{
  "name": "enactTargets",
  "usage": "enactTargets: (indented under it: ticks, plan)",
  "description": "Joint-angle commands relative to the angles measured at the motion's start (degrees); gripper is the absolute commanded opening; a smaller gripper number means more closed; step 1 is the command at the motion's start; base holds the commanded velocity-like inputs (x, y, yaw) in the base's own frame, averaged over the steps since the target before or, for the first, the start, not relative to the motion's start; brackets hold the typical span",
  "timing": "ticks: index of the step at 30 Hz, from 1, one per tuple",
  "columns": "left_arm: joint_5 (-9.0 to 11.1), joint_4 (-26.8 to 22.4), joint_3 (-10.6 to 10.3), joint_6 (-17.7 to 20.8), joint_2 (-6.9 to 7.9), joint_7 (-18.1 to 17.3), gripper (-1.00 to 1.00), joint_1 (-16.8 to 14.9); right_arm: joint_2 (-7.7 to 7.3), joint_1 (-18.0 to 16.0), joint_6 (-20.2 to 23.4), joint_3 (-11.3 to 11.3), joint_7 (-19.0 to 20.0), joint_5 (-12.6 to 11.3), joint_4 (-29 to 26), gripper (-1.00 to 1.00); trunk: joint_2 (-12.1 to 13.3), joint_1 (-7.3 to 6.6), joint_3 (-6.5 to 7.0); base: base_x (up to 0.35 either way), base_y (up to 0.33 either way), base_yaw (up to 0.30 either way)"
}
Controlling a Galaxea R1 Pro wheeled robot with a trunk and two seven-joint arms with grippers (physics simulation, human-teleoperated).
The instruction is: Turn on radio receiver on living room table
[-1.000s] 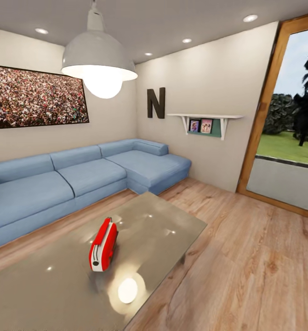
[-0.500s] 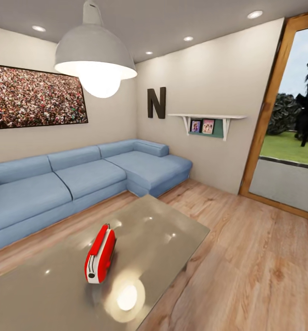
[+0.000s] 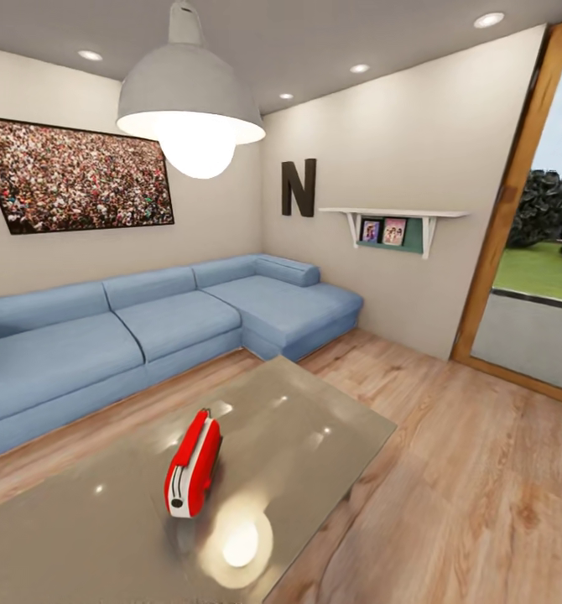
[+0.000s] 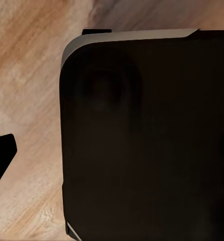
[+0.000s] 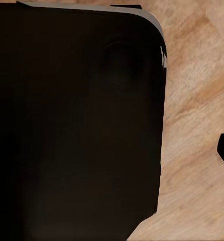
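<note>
**Operator:** Approaching the table [image 3: 331,419] now. Where is the target?

**Manual:** You have the radio receiver [image 3: 193,464] standing on edge, left of centre on the glossy top, with the sofa [image 3: 147,331] on its far side. You cannot tell whether either arm's jaws are apart or together; both wrist views look down past a dark body at the wood floor [image 4: 26,75].

**Operator:** What are the risks?

**Manual:** Driving too close may strike the near table edge. A hard sideways push on the narrow radio may topple it.
</note>
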Motion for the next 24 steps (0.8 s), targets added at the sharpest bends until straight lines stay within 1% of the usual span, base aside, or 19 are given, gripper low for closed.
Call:
enactTargets:
  ticks: [1, 24]
  plan:
    - [0.0, 0.0, 0.0, 0.0, 0.0, 0.0, 1.0, 0.0, 0.0, 0.0, 0.0, 0.0, 0.0, 0.0, 0.0, 1.0, 0.0, 0.0, 0.0, 0.001, 0.0, 0.258]
    - [0.0, 0.0, 0.0, 0.0, -0.07, -0.1, 1.0, 0.0, 0.0, 0.0, 0.0, 0.1, 0.0, 0.1, 0.0, 1.0, 0.0, 0.0, 0.0, 0.0, 0.0, 0.27]
